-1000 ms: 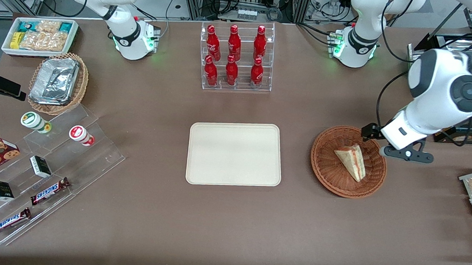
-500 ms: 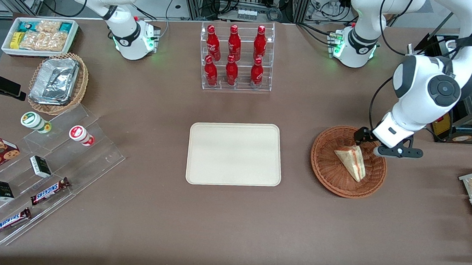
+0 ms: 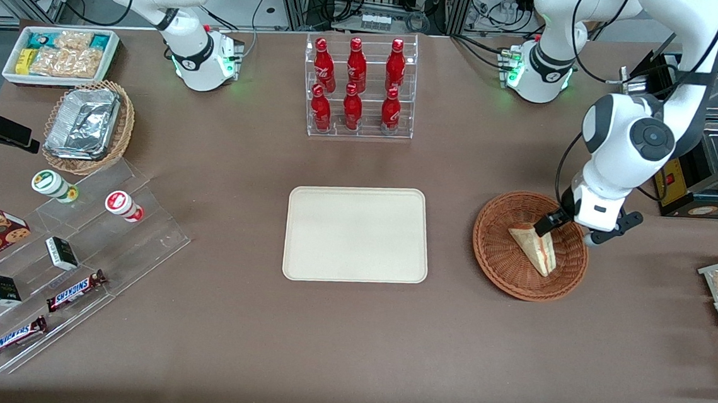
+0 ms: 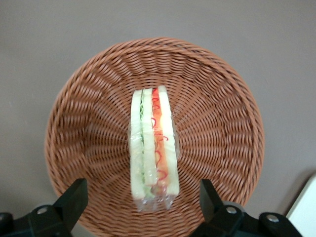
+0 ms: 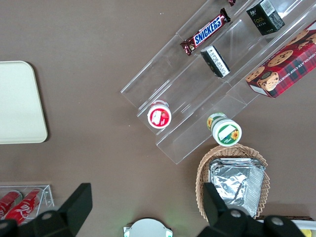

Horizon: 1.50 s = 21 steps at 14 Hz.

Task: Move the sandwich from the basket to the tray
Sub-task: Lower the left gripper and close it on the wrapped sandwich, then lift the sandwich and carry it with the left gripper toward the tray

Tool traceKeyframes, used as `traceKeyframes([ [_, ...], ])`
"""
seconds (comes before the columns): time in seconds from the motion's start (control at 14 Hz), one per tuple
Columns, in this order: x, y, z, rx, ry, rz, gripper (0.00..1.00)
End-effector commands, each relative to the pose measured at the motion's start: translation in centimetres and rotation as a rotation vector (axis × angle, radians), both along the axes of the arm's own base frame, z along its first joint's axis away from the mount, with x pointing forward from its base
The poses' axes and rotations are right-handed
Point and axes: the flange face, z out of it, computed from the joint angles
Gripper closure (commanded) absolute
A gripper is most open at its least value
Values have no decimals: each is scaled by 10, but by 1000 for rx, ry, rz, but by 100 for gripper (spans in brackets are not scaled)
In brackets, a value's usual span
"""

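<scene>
Approach step, as judged: the sandwich (image 3: 536,245) is not yet grasped. It lies on the floor of the reddish-brown wicker basket (image 3: 506,272), which stands on the worktop (image 3: 348,352) toward the working arm's end, level with the tray (image 3: 357,234) and well apart from it.

Gripper (image 4: 143,205) position: above the basket, at the rim portion farther from the front camera, over the wide end of the sandwich. In the wrist view the fingers (image 4: 74,200) are spread apart and hold nothing; the sandwich wedge sits between them with a gap on each side.

Next move, as judged: descend until the fingers flank the bread faces, then close across the thickness of the wedge. The clear wrap is soft; a light grip is advisable.

Clearances: the basket wall rises around the sandwich, so the lift must clear the rim before travel toward the tray. The worktop between basket and tray carries nothing. The bottle rack (image 3: 359,88) stands farther away, near the worktop's back edge, outside the direct path.
</scene>
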Motion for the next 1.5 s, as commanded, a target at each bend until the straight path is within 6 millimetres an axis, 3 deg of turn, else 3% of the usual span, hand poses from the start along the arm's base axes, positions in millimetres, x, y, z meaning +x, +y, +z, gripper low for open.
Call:
traceKeyframes([
  [0.0, 3, -11, -20, -20, -3, 113, 0],
  [0.64, 12, -13, -62, -20, 59, 105, 0],
  [0.71, 11, -13, -62, -18, 60, 102, 21],
  [0.79, 11, -13, -62, -17, 63, 102, 53],
  [0.86, 11, -13, -62, -16, 66, 101, 93],
  [0.93, 11, -13, -61, -14, 67, 93, 100],
  [1.07, 12, -13, -51, -4, 66, -4, 100],
  [1.36, 52, -23, 5, 12, 177, -57, 100],
  [1.43, 61, -41, 17, 12, 179, -96, 100],
])
